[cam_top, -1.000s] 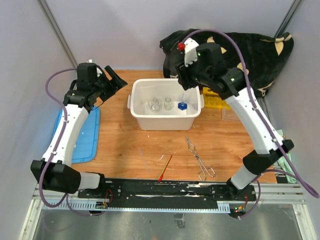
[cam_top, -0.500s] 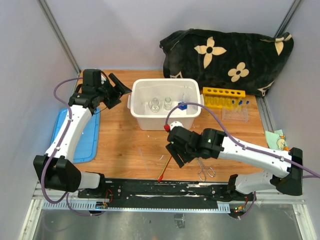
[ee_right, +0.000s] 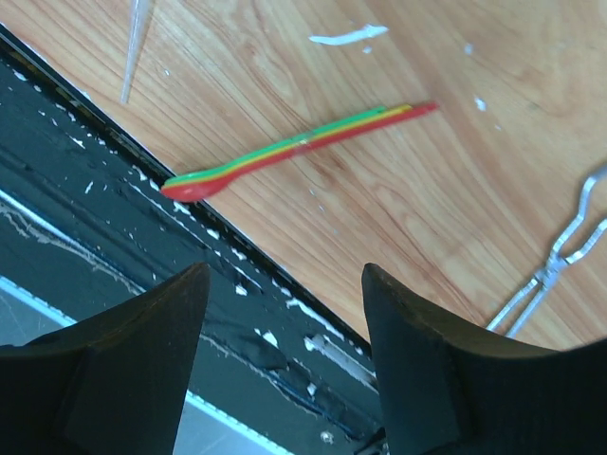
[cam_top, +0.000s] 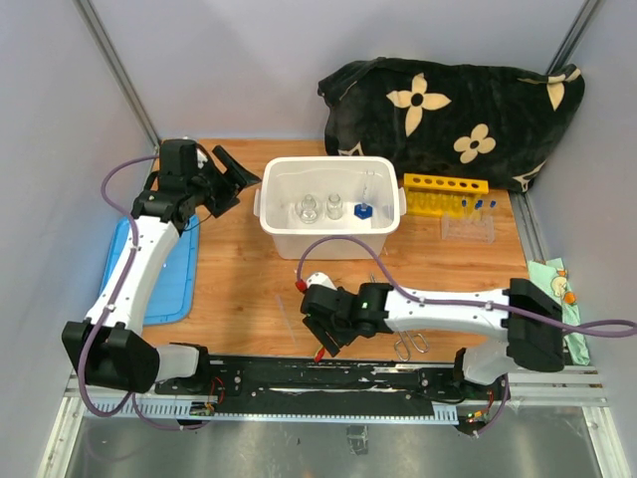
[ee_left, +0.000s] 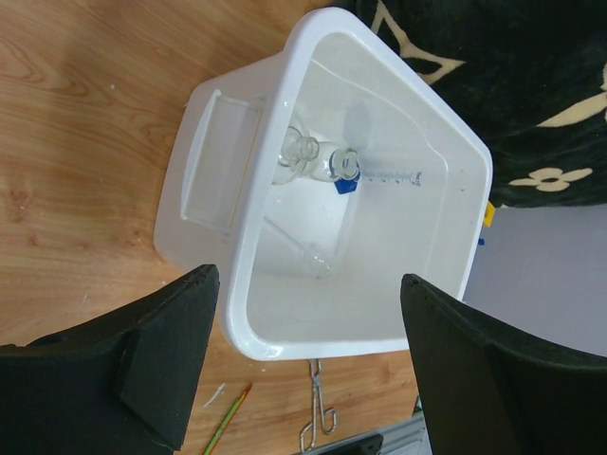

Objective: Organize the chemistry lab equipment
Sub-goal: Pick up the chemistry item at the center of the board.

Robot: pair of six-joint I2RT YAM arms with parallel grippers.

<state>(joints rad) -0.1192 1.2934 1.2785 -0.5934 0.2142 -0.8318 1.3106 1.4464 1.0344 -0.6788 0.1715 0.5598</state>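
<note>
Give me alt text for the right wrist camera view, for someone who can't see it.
The right claw, open, hovers over a red-tipped stick, striped yellow and green, lying on the wooden table beside the black rail. Metal tongs show at the right edge.

RIGHT ARM point(cam_top: 448, 311): swung from above the white tub's point(cam_top: 282, 239) right end down to the table's point(cam_top: 239, 289) near edge, now stretched low | RIGHT GRIPPER point(cam_top: 323, 337): moved over the red-tipped stick point(ee_right: 294, 147), left of the metal tongs point(cam_top: 408, 345) | LEFT GRIPPER point(cam_top: 239, 184): shifted slightly toward the tub's left wall
</note>
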